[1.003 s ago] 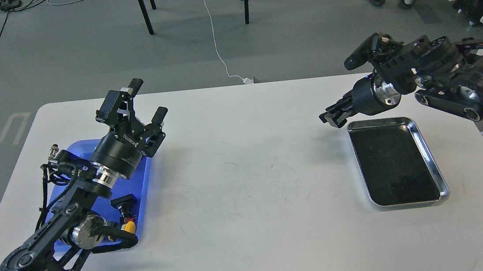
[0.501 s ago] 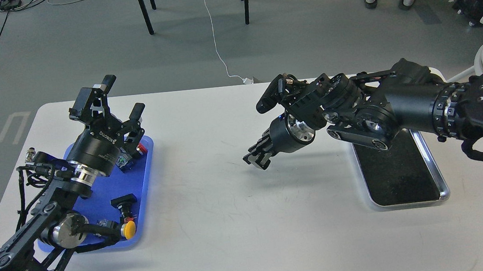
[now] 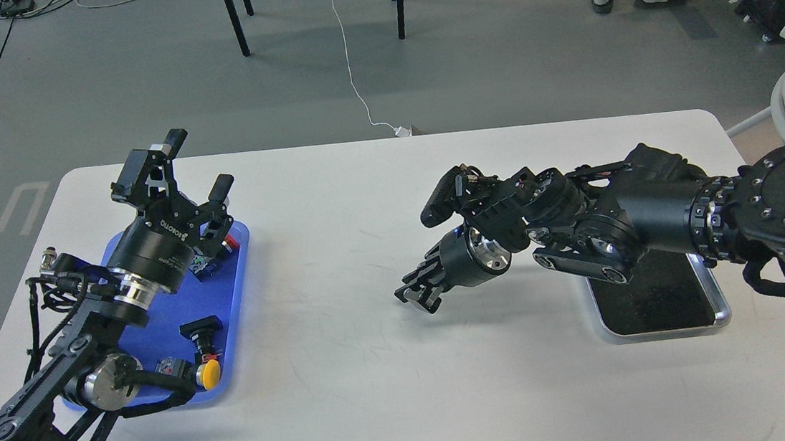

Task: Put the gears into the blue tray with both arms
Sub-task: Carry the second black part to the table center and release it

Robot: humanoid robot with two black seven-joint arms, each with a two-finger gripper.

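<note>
White table (image 3: 378,366), grey floor behind. Blue tray (image 3: 230,294) at 9 o'clock, push-button switches (image 3: 205,350) in it; left gripper (image 3: 190,171) above its far end, fingers spread, empty. Right gripper (image 3: 417,294) mid-table, pointing toward 8 o'clock, fingers drawn together; whether it pinches a gear, cannot tell. Metal tray (image 3: 714,308) at 3 o'clock. No gears discernible. Risk: tiny piece slipping out mid-carry, lost on the table.
</note>
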